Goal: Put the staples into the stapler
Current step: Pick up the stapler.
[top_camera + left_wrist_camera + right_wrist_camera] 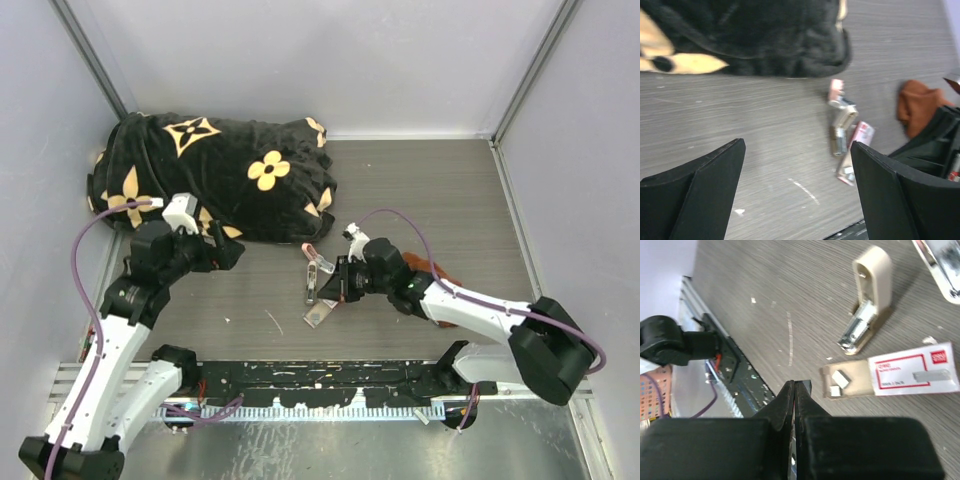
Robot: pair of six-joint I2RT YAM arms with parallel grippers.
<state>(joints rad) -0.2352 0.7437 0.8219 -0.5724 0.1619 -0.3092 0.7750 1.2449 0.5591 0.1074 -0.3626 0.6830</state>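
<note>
The stapler [313,268] lies opened on the table, a pale body [872,270] with its metal inner part [857,330] swung out; it also shows in the left wrist view [842,122]. The staples' white box with a red label [912,372] lies beside it, its grey tray [855,390] slid out with two small pale staple blocks [841,376]. The box also shows in the top view [320,313]. My right gripper [795,387] is shut, hovering just beyond the tray [337,282]. My left gripper [797,195] is open and empty, left of the stapler [228,250].
A black blanket with tan flowers [220,170] lies at the back left. A rust-brown cloth [430,268] lies under my right arm. A pink-and-silver piece [836,90] lies just beyond the stapler. A thin pale line [789,337] marks the table near the front rail [320,385].
</note>
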